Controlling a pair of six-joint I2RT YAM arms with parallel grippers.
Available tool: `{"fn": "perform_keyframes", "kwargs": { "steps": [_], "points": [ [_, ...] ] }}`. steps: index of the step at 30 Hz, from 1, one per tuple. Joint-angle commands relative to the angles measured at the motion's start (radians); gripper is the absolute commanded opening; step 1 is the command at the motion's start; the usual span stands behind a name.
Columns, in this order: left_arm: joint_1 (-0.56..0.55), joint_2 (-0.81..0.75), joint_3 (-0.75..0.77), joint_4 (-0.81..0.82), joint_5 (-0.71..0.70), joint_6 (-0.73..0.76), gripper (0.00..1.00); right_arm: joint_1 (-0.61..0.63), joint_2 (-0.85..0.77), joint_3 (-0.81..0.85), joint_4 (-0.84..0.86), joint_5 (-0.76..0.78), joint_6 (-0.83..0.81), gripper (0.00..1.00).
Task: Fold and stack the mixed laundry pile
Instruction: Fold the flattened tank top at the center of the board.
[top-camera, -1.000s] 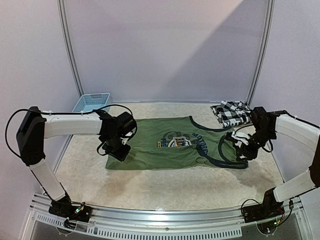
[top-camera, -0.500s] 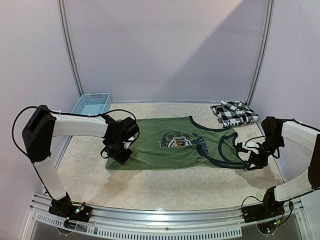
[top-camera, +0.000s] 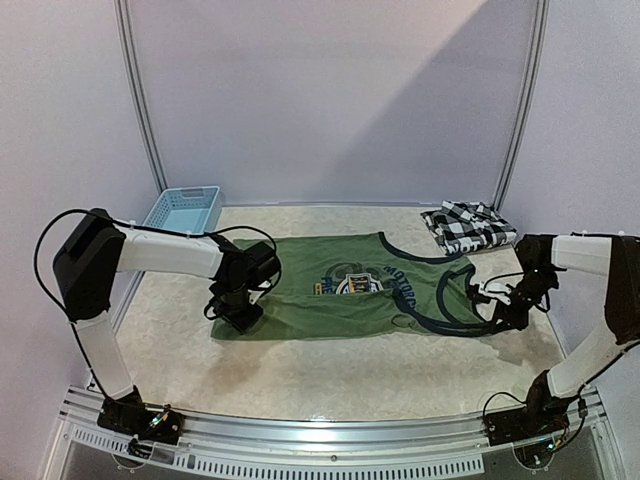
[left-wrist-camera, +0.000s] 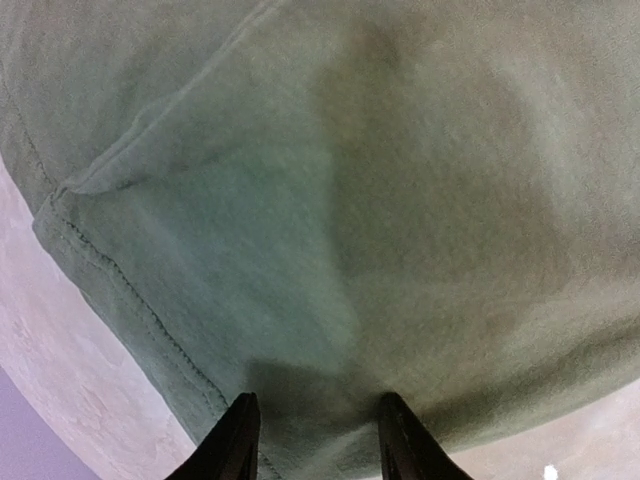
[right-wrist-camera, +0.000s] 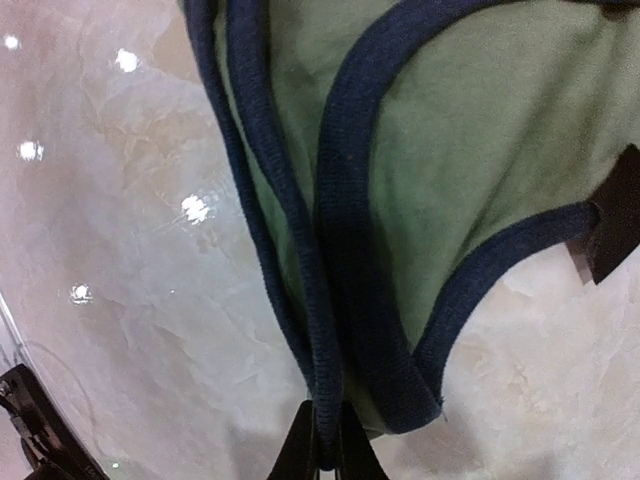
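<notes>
The olive-green sleeveless shirt (top-camera: 340, 300) lies across the middle of the table with its near side folded over, its emblem facing up. My left gripper (top-camera: 235, 318) is down on the shirt's near-left hem corner. In the left wrist view it (left-wrist-camera: 320, 440) stands open, with green cloth (left-wrist-camera: 330, 220) under and between the fingertips. My right gripper (top-camera: 497, 322) is at the shirt's near-right shoulder strap. In the right wrist view it (right-wrist-camera: 322, 440) is shut on the navy-trimmed strap (right-wrist-camera: 330, 300). The black-and-white checked shirt (top-camera: 465, 226) lies folded at the back right.
A light blue lattice basket (top-camera: 183, 208) stands at the back left corner. Metal frame posts rise at both back corners, and a metal rail runs along the near edge. The marbled table top (top-camera: 350, 375) shows in front of the shirt.
My right gripper has dropped to the shirt's near-right strap and closed on it. The left gripper has shifted slightly over the hem corner and stays open.
</notes>
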Motion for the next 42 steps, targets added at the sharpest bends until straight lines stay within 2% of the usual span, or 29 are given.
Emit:
{"fn": "perform_keyframes", "kwargs": {
  "steps": [1,8,12,17,21,25,29,34,39,42],
  "points": [
    [-0.011,0.03,-0.001,-0.036,-0.041,0.039,0.41,-0.059,0.076,0.116,-0.067,-0.06,-0.001,0.02],
    [0.001,0.052,-0.005,-0.065,-0.077,0.061,0.39,-0.139,0.325,0.386,-0.391,-0.123,-0.069,0.01],
    [0.001,0.05,-0.005,-0.064,-0.078,0.061,0.39,-0.14,0.454,0.449,-0.477,-0.123,-0.068,0.03],
    [0.002,0.045,-0.004,-0.066,-0.077,0.074,0.39,-0.14,0.55,0.468,-0.488,-0.135,-0.032,0.05],
    [0.002,0.046,0.004,-0.07,-0.085,0.08,0.39,-0.139,0.559,0.468,-0.45,-0.112,0.01,0.09],
    [-0.001,0.025,0.034,-0.085,-0.079,0.09,0.4,-0.141,0.539,0.479,-0.417,-0.088,0.078,0.21],
    [-0.02,-0.06,0.108,-0.151,-0.037,0.086,0.43,-0.141,0.469,0.498,-0.422,-0.073,0.131,0.33],
    [-0.026,-0.157,0.21,-0.222,-0.022,0.099,0.5,-0.141,0.364,0.552,-0.42,-0.047,0.202,0.36],
    [-0.024,-0.12,0.279,-0.245,-0.043,0.109,0.52,-0.129,0.318,0.602,-0.379,-0.051,0.267,0.38],
    [-0.024,-0.095,0.257,-0.225,-0.059,0.08,0.52,-0.095,0.295,0.563,-0.361,-0.078,0.264,0.33]
  ]
}}
